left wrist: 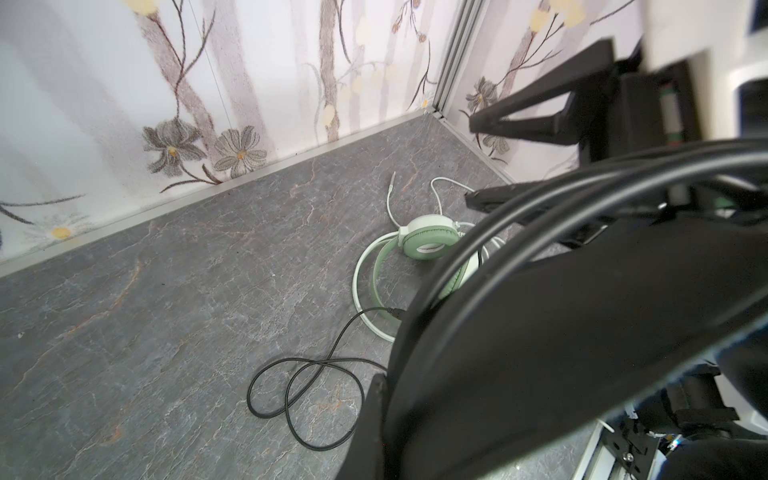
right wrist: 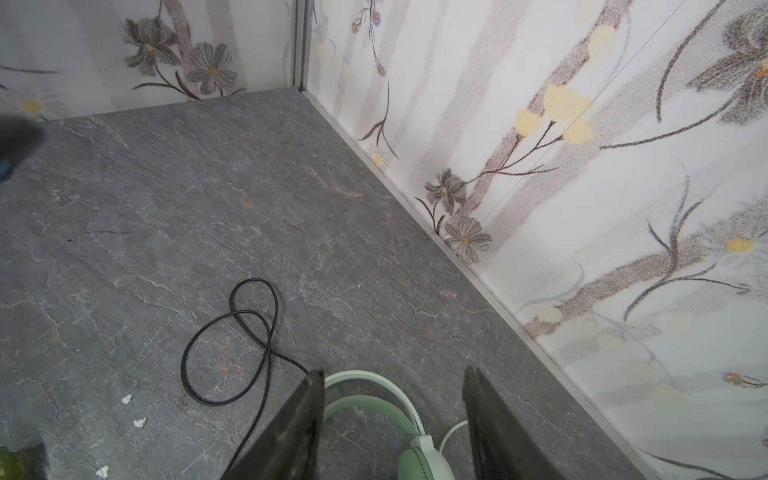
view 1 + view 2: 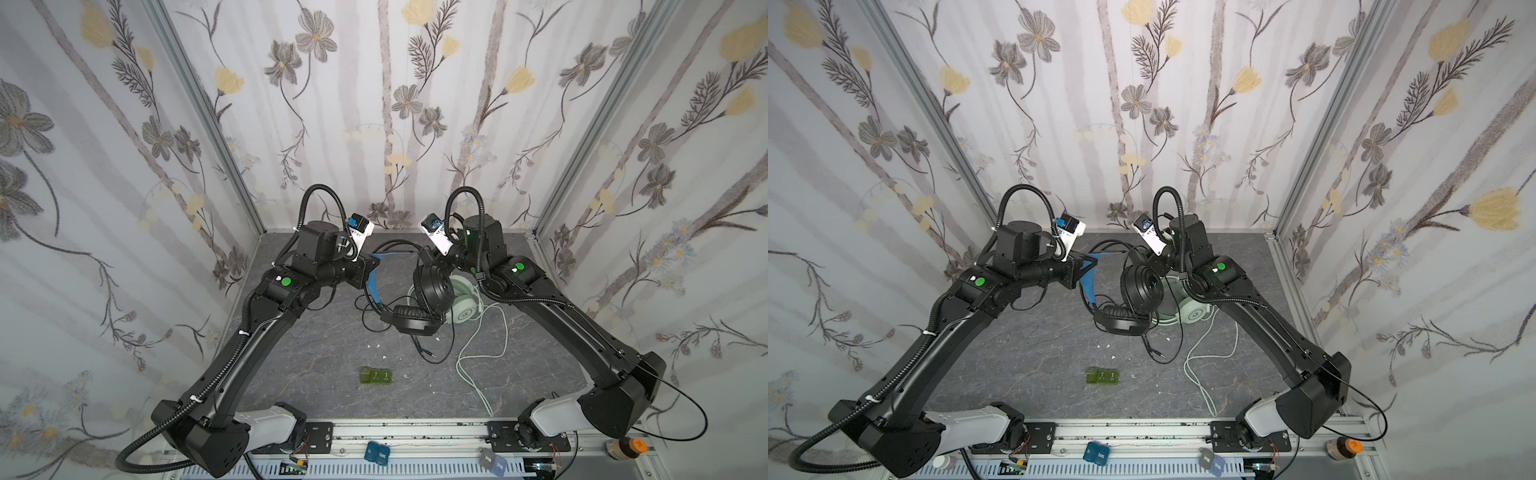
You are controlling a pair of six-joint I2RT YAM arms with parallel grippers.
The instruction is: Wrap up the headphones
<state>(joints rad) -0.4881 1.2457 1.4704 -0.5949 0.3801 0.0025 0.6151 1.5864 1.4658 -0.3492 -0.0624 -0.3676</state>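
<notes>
One of two headsets is sitting right of the middle of the tabletop [image 3: 316, 365], toward its far edge. The black headset [image 3: 432, 286] is hanging tilted from the left gripper [image 3: 372, 268], which is clenching its blue-lined headband, while the mint-green headset [image 3: 463, 309] is lying flat just beside and partly behind it. Whether the lower black cup is touching the tabletop is not clear. The right gripper [image 2: 392, 376] is hovering with its jaws apart, grasping nothing, right above the mint-green headband. The black cable [image 1: 316, 370] is trailing in loose loops across the tabletop toward the front edge, and the whitish-green cable [image 1: 388, 203] is running close by it near the cups. Judging from this, the black cable is waiting to be wound. Doing it well probably means the right gripper taking that cable close to where it leaves the cup, not at the plug. It would then lay even, lightly tensioned turns around the headband while the left gripper is holding steady and high. It should be pinching only the black strand, well clear of the pale cable and the mint-green band.
</notes>
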